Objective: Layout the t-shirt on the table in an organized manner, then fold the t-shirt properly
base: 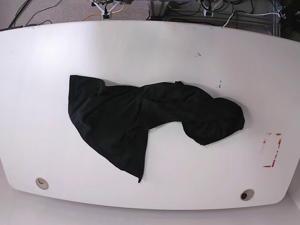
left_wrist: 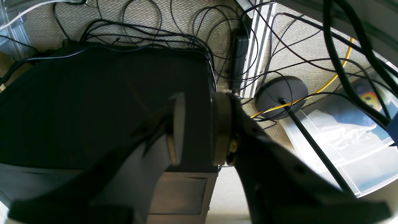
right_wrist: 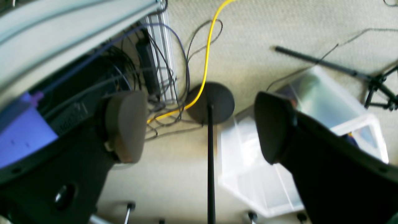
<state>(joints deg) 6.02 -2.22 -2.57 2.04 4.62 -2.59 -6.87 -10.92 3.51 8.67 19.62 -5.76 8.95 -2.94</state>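
Plain black soft fabric t-shirt is lying crumpled across the middle of the glossy white counter, bunched toward centre-right. My left gripper is hanging off-counter, jaws narrowly parted, holding nothing. My right gripper is gaping wide, empty, over carpet.

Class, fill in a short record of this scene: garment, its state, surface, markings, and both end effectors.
garment: black t-shirt
state: crumpled, unfolded, bunched at the base view's right
surface: white table
markings: red tape outline; two round grommets near the front edge
left end effector: narrow gap, holding nothing, off the table
right end effector: wide open, empty, over the floor
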